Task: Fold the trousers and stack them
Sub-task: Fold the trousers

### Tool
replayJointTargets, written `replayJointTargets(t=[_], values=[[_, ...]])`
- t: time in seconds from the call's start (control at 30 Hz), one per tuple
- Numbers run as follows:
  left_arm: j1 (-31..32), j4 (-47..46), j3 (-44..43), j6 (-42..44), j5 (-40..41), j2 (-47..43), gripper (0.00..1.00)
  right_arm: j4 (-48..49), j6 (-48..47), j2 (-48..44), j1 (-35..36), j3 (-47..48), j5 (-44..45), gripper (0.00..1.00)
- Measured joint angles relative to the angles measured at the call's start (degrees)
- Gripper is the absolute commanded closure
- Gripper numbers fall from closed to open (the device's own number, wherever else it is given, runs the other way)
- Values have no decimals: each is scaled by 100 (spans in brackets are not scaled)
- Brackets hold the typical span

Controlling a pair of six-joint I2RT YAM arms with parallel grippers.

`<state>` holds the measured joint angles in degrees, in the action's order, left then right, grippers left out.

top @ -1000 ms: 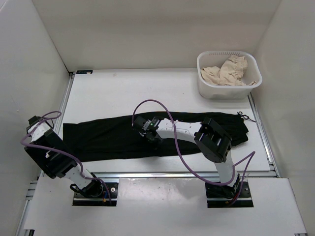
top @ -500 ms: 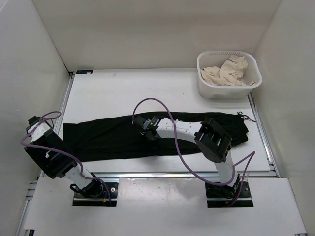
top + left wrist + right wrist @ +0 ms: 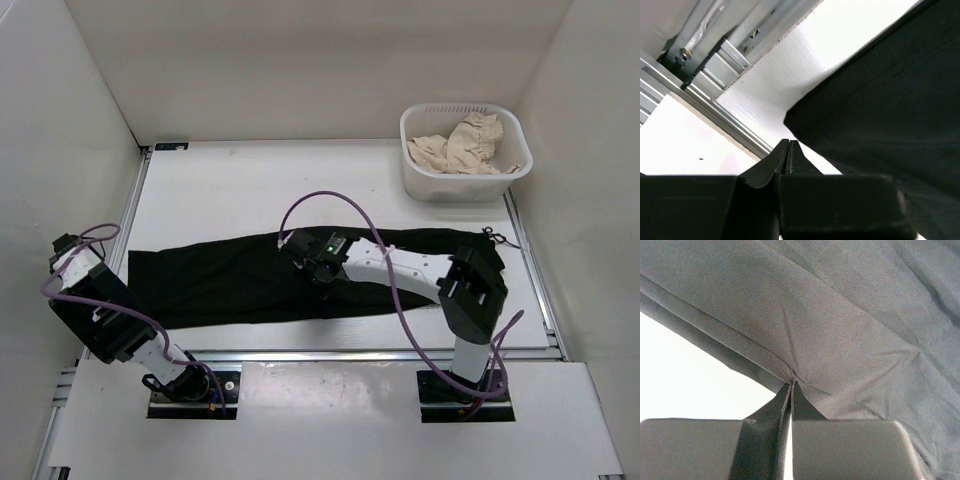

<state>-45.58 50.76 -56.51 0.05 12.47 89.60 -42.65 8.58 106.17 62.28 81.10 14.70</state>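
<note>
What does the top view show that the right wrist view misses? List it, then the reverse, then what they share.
Top view only: the full length of the trousers stretched across the table, the left arm, and a white basket holding a beige cloth.
Right wrist view only: the right gripper shut on a pinch of the black fabric, with creases fanning out from its tips.
Both: the trousers, the white table and the right gripper.
</note>
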Motion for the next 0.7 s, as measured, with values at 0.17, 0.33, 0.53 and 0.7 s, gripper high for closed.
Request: replayJointTargets(t=[0.17,0.33,0.53,0.7], values=[[0,0,-61,-2,2,-2,86,-55,-9,-518,15,-461,-280,100],[0,2,-59,-2,2,-2,86,-92,-20,-533,26,-785,-721,100],[-2,2,-22,0,42,-2,83,-173,-118,-79,37,-765,-984,44],[-2,70,-61,2,44,-2,66,-197,13,-109,-11,-787,-1047,40]])
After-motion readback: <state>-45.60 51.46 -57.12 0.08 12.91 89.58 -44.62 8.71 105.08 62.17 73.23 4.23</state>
